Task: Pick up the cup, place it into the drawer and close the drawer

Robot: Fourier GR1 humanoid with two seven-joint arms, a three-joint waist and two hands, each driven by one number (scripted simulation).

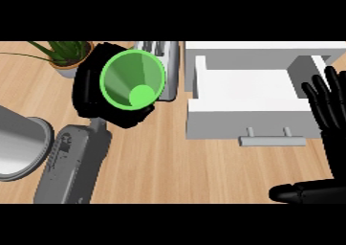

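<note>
Left hand (98,98) curling fingers round green cup (132,81), holding it above wooden desk (176,162), left of open white drawer (246,91). Cup not yet inside; placing and closing remaining. Right hand (331,107) resting at right edge, fingers spread. Cup smooth, conical; drawer boxy, with grey bar handle (271,140).

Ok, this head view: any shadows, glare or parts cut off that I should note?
Head view: light is even, no glare; the open drawer casts no visible shadow on the counter. The green cup partly hides the left hand; the right hand is cropped at the right edge.
</note>
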